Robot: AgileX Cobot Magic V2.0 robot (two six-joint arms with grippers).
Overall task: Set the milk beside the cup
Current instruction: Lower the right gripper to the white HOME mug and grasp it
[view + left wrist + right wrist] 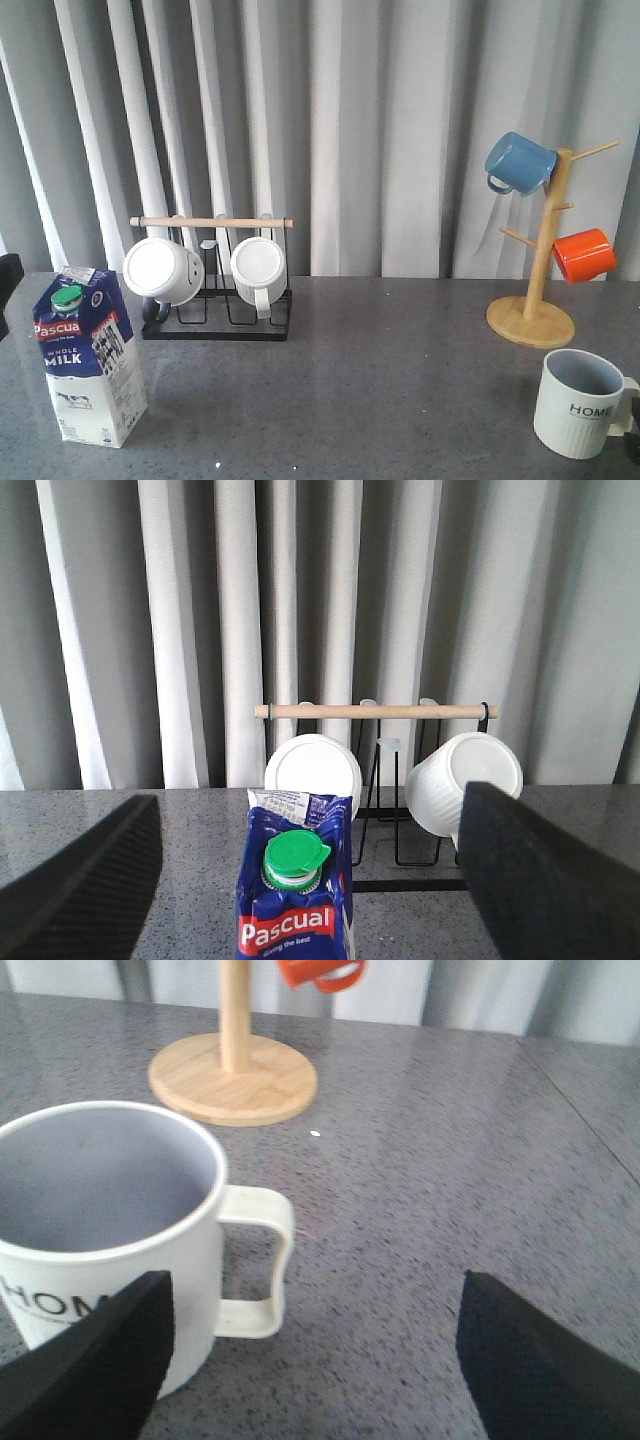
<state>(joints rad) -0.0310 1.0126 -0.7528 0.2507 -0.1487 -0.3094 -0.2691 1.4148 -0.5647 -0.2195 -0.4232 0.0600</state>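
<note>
Milk (88, 355) upright far left; cup (582, 402) upright far right.

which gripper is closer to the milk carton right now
Left. The left gripper is open, its fingers still short of the milk carton at the table's left. The right gripper is open by the cup, far right.

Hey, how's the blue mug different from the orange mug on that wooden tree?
The blue mug hangs high on the left side of the wooden tree; the orange mug hangs lower on the right. The blue mug tilts with its opening up and right; the orange mug lies sideways, its bottom facing right. Both hang off the table.
</note>
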